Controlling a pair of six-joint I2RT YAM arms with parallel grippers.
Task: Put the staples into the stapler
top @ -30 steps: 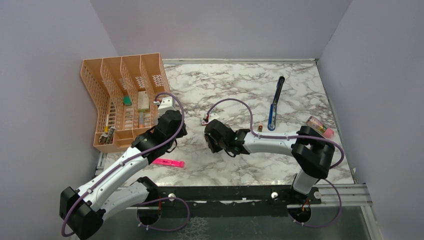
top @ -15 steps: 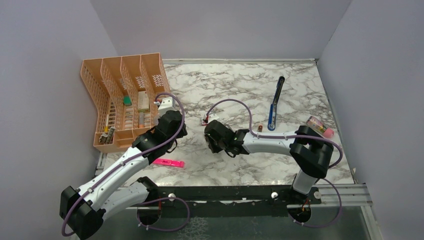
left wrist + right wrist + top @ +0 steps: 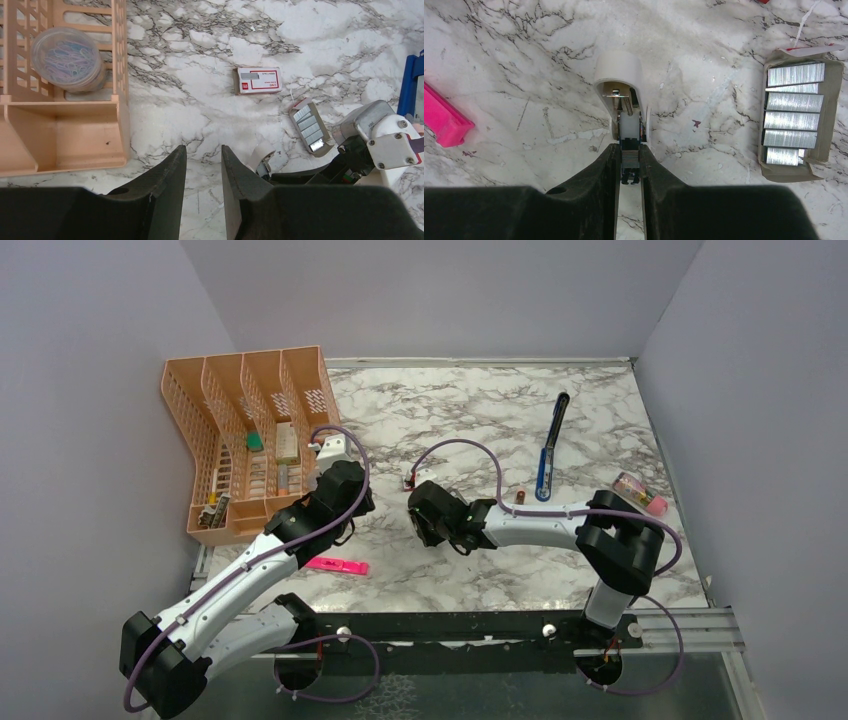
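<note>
**1. Layout.** The marble surface (image 3: 450, 410) carries an orange organiser (image 3: 215, 410) at its far-left corner. The stapler (image 3: 547, 445) lies at mid-surface, right at the right gripper's fingers. Its magazine is open. The pink highlighter (image 3: 337, 565) lies by the near edge, left of centre.

**2. Grippers.** The left gripper (image 3: 202, 150) hovers over bare marble beside the organiser, with its fingers slightly apart and nothing between them. The right gripper (image 3: 629, 150) sits at mid-surface, with its fingers clamped on a strip of staples at the stapler's open magazine.

**3. Staples.** The tray of staples (image 3: 796, 120) lies just beside the right gripper. The cardboard box (image 3: 257, 80) lies near the tray but not touching it.

**4. Step in hand.** This is judged to be the loading, as a strip has been brought to the magazine and the stapler is not held. The next move likely calls for three actions:
- Release the strip in the magazine.
- Steady the stapler with one gripper.
- Close the stapler with the other.

**5. View differences.**
- **Top view:** the right arm hides the stapler and the tray.
- **Right wrist view:** it shows the clamp and the separate strips.
- **Left wrist view:** it shows the box face, and only part of the stapler.
</note>
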